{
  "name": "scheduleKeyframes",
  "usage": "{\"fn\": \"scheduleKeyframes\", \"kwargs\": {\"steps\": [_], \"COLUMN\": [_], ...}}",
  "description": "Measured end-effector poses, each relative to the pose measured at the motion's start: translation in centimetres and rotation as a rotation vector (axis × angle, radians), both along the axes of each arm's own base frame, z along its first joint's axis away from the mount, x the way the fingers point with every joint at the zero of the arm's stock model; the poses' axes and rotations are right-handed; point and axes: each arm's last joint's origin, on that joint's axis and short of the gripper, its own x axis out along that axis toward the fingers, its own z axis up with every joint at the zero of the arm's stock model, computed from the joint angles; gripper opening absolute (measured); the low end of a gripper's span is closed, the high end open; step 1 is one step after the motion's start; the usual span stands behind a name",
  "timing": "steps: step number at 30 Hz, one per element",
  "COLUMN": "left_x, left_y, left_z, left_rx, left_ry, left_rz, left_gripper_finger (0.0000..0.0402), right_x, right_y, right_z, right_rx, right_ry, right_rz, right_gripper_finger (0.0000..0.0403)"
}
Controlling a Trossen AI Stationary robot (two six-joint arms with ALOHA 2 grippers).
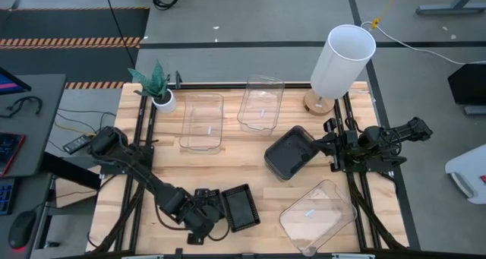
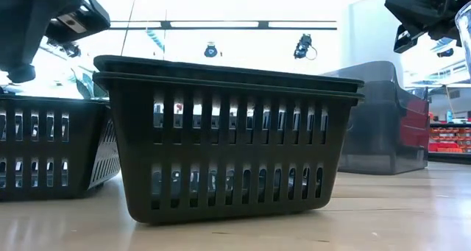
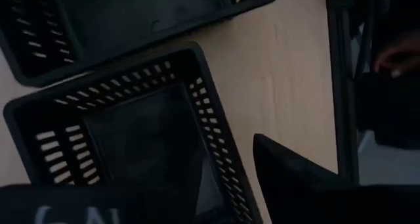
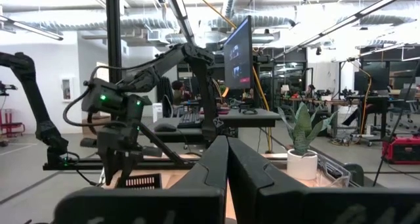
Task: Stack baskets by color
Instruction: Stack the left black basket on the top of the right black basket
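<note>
Two black mesh baskets stand near the table's front edge. One [image 1: 241, 206] [image 2: 228, 148] shows two rims, one nested in the other. The second black basket [image 1: 206, 200] [image 3: 131, 138] stands just left of it. My left gripper [image 1: 199, 217] [image 3: 170, 184] hangs open over that second basket, with one finger [image 3: 289, 178] outside its rim. I see no touch. Smoky grey baskets [image 1: 291, 153] [image 2: 383, 118] stand nested right of centre. Three clear baskets [image 1: 203, 121] [image 1: 262, 102] [image 1: 319, 213] stand apart. My right gripper [image 4: 228, 158] is shut and parked at the table's right edge.
A tall white lamp [image 1: 342, 61] stands at the far right and a small potted plant [image 1: 159, 88] at the far left. Dark frame rails [image 1: 144, 137] [image 1: 357, 191] run along both sides. Bare wood [image 1: 228, 164] lies in the middle of the table.
</note>
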Motion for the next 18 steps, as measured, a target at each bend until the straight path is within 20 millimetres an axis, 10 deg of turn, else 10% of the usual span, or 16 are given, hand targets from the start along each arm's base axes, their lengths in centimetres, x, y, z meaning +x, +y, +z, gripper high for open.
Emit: {"fn": "scheduleKeyframes", "kwargs": {"steps": [18], "left_x": [0.3], "left_y": [-2.0], "left_z": [-2.4], "left_rx": [0.019], "left_ry": [-0.043], "left_rz": [0.081], "left_gripper_finger": [0.0139], "right_x": [0.0], "right_y": [0.0], "right_z": [0.0], "right_rx": [0.000], "right_ry": [-0.001], "right_rz": [0.000], "right_gripper_finger": [0.0016]}}
